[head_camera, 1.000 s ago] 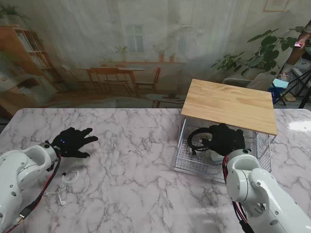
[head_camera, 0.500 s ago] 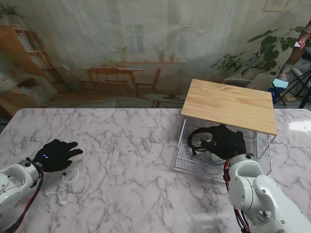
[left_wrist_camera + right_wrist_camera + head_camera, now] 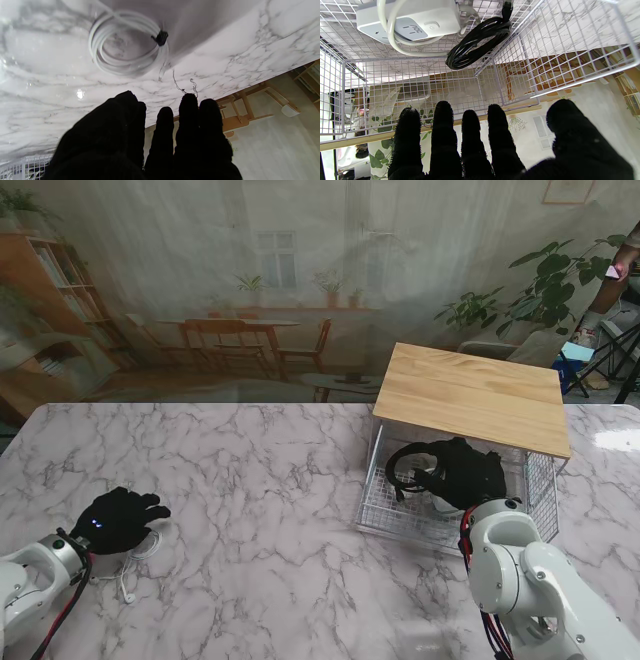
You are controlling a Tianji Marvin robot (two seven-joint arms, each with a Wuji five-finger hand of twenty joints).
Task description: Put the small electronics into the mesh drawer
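The coiled white cable [image 3: 127,47] lay on the marble table [image 3: 280,510] under the left hand [image 3: 115,520], whose fingers were apart, holding nothing. The right hand [image 3: 470,472], open, hovered inside the mesh drawer [image 3: 385,515] over a white power strip [image 3: 412,20] and black cable [image 3: 477,42]. A shallow grasp might loosen the coil.

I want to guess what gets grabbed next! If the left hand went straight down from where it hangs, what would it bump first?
Probably the coiled white cable, lying on the marble table right under the left hand. The hand holds nothing, its fingers partly curled. Depth is hard to judge.
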